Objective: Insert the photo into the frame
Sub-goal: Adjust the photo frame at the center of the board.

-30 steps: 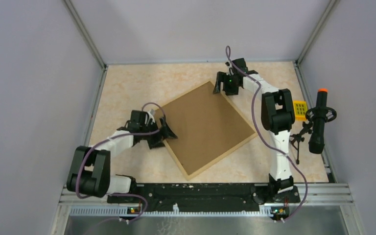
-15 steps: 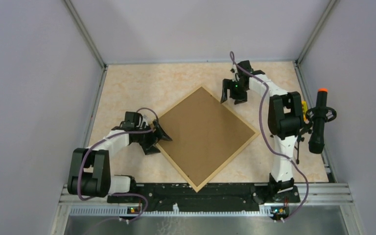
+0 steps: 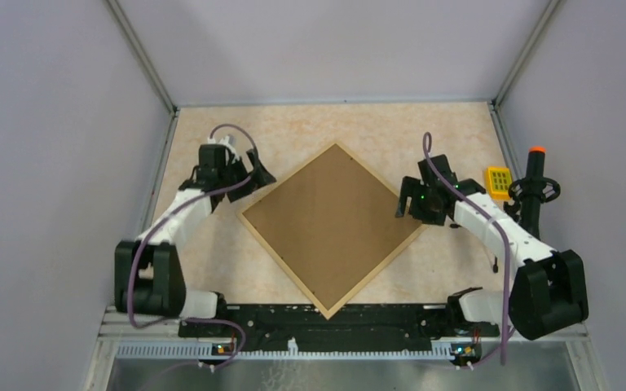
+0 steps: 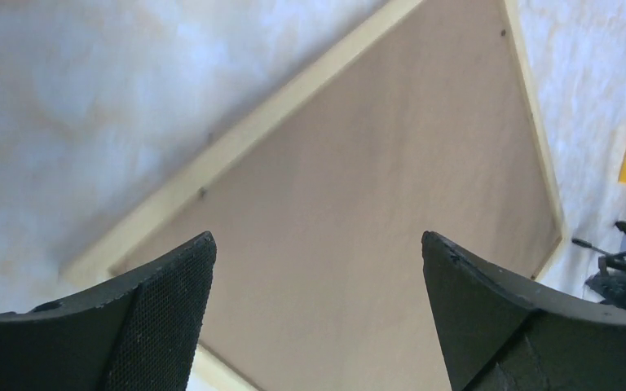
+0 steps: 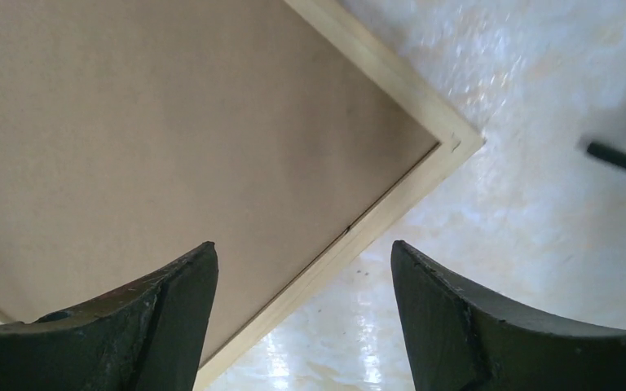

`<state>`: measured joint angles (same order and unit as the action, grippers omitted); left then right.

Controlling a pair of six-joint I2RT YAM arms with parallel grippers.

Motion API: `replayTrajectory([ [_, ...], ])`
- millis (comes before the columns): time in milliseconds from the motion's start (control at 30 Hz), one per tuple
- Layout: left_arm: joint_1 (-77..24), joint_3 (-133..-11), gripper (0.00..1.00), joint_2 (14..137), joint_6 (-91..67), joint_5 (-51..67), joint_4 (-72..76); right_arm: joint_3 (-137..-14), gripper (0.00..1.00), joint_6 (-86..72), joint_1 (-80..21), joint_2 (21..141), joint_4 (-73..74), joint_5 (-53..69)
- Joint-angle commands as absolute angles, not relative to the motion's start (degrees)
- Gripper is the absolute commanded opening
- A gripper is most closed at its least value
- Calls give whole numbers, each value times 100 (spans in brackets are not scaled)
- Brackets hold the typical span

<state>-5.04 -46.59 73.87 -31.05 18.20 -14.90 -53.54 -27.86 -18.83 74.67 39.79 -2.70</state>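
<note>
Left arm (image 3: pixel 175 216) stretched forward; left tool (image 3: pixel 257 173) jaws wide apart, empty. Right arm (image 3: pixel 497 228) folded low, elbow outward; right tool (image 3: pixel 403 204) jaws parted, empty.

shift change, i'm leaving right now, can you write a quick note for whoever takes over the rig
Left gripper: jaws open, empty, beside the frame's upper left edge.
Right gripper: jaws open, empty, over the frame's right corner.
Frame: flat on the table, back up, with the brown backing board sitting in it.
Photo: not in any view; may be under the board, cannot tell.
Done: board is in. Left: confirm the photo is inside.
</note>
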Motion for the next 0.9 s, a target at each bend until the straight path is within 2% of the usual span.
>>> replayTrajectory([
  [0, -458, -6193, 99, 9372, -2703, 2364, -1230, -4499, 76, -3779, -1859, 7129, 3228, 350],
  [133, -578, -7945, 99, 11314, -1927, 3048, -2661, -4037, 73, -3753, -1807, 7092, 2795, 604],
  [200, -548, -8052, 99, 11678, -1901, 3271, -2832, -3907, 72, -3577, -1704, 7156, 2581, 750],
  [367, -536, -6791, 99, 10980, -2116, 3662, -2156, -3954, 67, -3302, -1435, 7793, 1726, 1341],
  [500, -521, -5725, 99, 10248, -2213, 3894, -1971, -4562, 64, -3002, -1424, 8688, 1126, 1865],
  [600, -417, -5165, 99, 9756, -2058, 3751, -2059, -5243, 63, -2731, -1424, 9225, 1442, 2008],
  [700, -202, -5153, 97, 9775, -1711, 3756, -2451, -5822, 62, -2416, -1363, 9521, 2098, 1753],
  [767, -45, -5044, 96, 9701, -1606, 3829, -2471, -5928, 57, -2388, -1131, 9507, 2288, 1942],
  [867, 133, -4887, 96, 9513, -1474, 3744, -2489, -5625, 45, -2616, -660, 9306, 2000, 2465],
])
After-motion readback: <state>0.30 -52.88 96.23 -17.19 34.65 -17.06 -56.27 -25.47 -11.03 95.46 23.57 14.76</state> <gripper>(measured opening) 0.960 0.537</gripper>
